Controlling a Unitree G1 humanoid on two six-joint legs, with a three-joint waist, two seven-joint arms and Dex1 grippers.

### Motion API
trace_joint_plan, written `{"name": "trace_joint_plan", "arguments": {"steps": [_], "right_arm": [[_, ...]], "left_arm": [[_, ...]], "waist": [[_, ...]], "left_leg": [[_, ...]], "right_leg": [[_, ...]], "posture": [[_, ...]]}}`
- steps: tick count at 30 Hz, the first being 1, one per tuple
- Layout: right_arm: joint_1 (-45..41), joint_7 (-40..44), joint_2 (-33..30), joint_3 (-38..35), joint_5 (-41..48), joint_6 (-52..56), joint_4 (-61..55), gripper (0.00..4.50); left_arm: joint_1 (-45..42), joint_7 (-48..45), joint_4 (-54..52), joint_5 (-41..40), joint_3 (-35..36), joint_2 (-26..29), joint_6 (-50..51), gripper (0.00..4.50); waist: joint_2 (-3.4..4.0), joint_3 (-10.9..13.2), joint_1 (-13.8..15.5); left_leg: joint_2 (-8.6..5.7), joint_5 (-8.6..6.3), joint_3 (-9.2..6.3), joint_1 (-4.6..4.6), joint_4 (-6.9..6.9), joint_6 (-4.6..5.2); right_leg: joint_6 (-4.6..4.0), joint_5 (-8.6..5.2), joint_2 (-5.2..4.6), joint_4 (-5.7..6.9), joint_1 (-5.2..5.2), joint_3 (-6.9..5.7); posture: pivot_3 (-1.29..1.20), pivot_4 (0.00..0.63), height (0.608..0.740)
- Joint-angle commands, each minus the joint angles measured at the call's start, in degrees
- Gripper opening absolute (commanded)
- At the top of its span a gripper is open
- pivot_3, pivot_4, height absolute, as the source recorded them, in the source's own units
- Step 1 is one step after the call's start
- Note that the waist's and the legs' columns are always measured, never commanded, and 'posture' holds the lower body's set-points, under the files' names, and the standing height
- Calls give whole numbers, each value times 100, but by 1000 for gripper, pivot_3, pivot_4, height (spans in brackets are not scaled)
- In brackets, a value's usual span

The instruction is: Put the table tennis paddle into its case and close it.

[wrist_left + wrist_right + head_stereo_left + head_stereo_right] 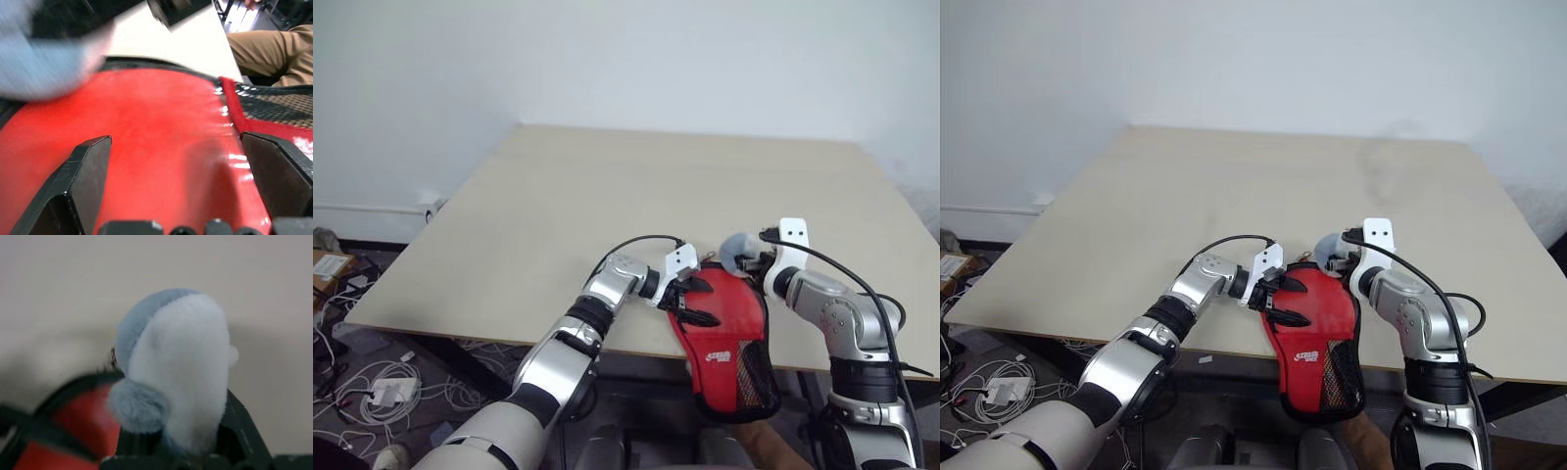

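Observation:
The case (720,318) lies red front up at the table's front edge, its black-mesh end hanging over the edge. My left gripper (690,299) comes in from the left, open, with its fingers spread over the red front (146,137), one black finger (88,171) on either side. At the case's far end my right gripper (751,262) is shut on a small blue-grey and white plush charm (176,367) sitting at the case's rim. The table tennis paddle is hidden.
The pale wooden table (607,196) stretches away behind the case. A person's hand (1363,441) shows below the hanging end of the case, and tan trousers (264,54) beside the table. Cables and a power strip (382,390) lie on the floor at the left.

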Motion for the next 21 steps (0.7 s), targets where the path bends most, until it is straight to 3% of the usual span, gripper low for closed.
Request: {"name": "trace_joint_plan", "arguments": {"steps": [1,12,18,21], "right_arm": [[-163,-313,-59,-338,-270,-353,124,433],[762,109,-1033,-793,-92,373,-990,431],[1336,259,-1258,-1119,-39,672,-1564,431],[1666,354,-1350,-1247,-11,783,-1826,431]], "left_arm": [[-144,74,56,28,57,32,55,4500],[-151,-28,99,102,-79,-46,98,4500],[-90,299,305,793,-630,43,-661,4500],[-92,91,326,773,-669,47,-744,4500]], "waist": [[0,0,8],[5,1,1],[7,-2,51],[6,-2,107]], "left_leg": [[-2,0,0,0,0,0],[-6,0,1,-2,3,0],[-5,0,1,0,2,0],[-5,0,5,2,6,0]], "right_leg": [[0,0,-1,-1,1,0],[1,-1,-5,-3,4,1],[1,-1,-4,-5,6,1],[1,-1,-5,-7,11,2]], "posture": [[0,0,740],[0,0,740],[0,0,740],[0,0,740]]}}
